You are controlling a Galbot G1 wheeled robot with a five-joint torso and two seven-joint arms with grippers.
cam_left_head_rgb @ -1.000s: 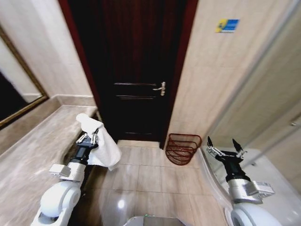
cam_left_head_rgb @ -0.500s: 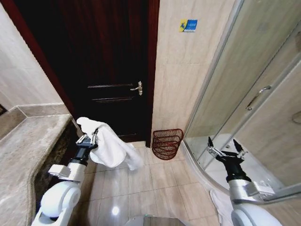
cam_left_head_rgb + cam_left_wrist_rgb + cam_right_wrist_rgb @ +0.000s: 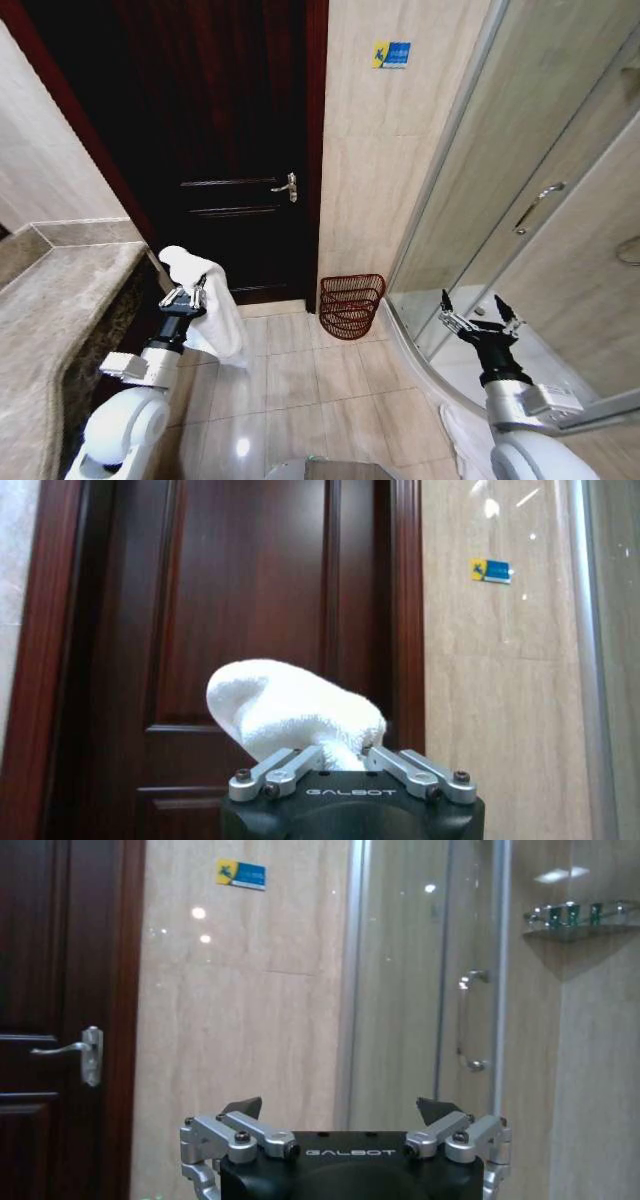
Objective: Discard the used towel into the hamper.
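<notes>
Left jaws (image 3: 186, 296) pinch towel (image 3: 215, 310) hanging lengthwise downward; right jaws (image 3: 480, 313) spread.

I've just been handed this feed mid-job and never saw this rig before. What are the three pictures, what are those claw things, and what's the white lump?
You are seeing a wheeled two-armed robot in a bathroom. The wide picture comes from its head camera, looking down past both arms. The other two come from cameras on each wrist, looking out over the claws. The left gripper is shut on the towel, the white lump, which hangs down from it in front of the dark door. The right gripper is open and holds nothing, near the shower glass. The hamper, a small reddish wire basket, stands on the floor against the tiled wall beside the door. A stone counter is on the left.
</notes>
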